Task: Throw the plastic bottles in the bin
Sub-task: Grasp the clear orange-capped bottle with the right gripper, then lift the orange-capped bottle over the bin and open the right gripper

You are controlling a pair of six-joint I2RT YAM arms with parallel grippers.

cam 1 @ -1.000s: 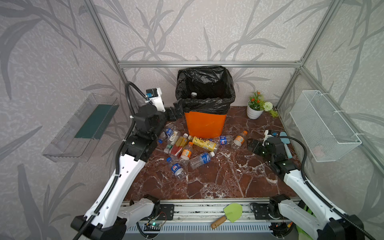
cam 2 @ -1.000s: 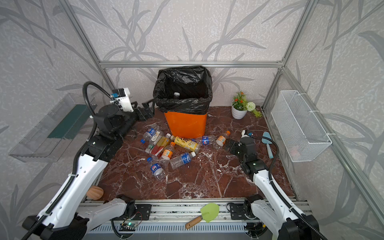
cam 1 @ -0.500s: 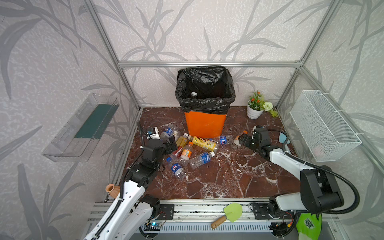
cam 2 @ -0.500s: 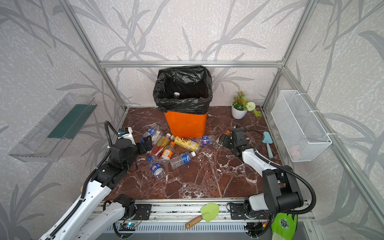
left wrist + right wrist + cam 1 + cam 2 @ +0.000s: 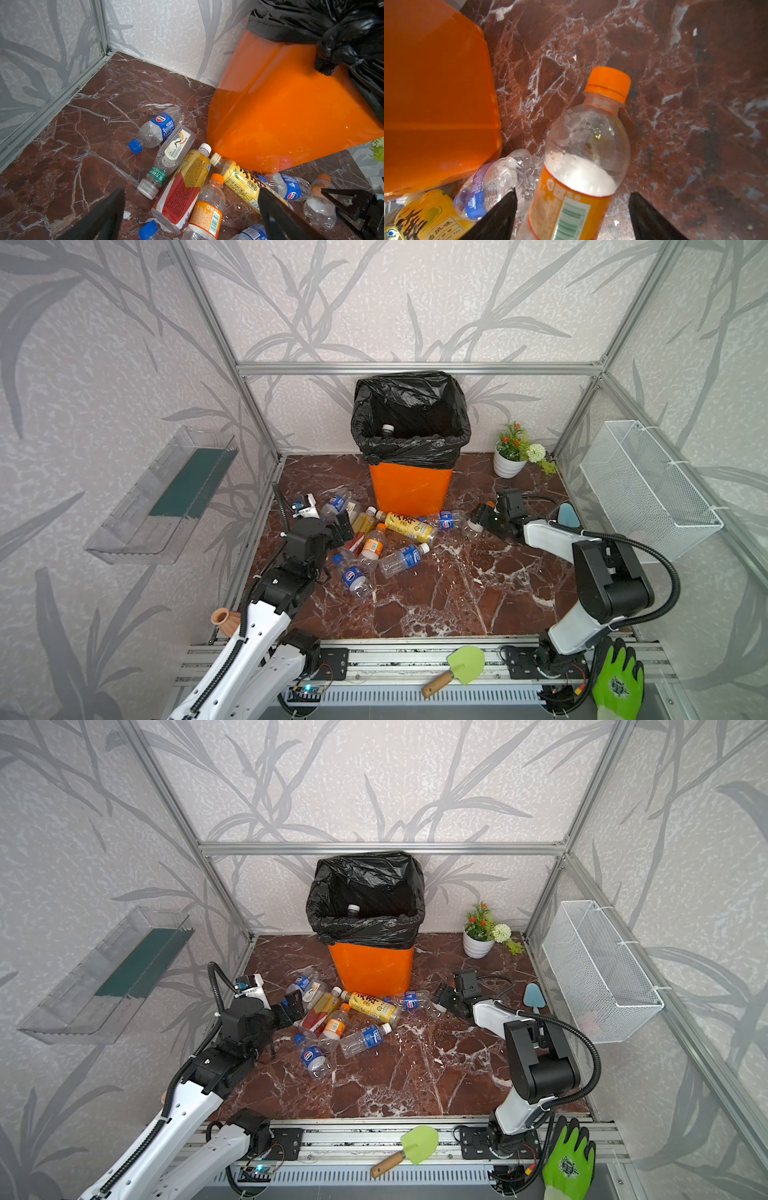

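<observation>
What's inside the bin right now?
One bottle: its white-capped top shows against the black liner inside the bin. Deeper down is dark and hidden; more may lie there.

A clear plastic tray (image 5: 124,531) is hanging on the left wall in both top views, holding a dark green strip (image 5: 187,481). A white wire basket (image 5: 631,485) is hanging on the right wall. A white pot of flowers (image 5: 508,464) is standing upright at the upper right corner of the red marble floor (image 5: 457,597), and a pale blue trowel (image 5: 534,996) is lying near the floor's right edge. On the bottom rail (image 5: 395,657), a green trowel (image 5: 467,664) with a wooden handle is lying flat. A green glove (image 5: 617,680) is sticking up at the lower right, fingers upward. A terracotta vase (image 5: 224,619) is lying tipped at the lower left, partly hidden.
</observation>
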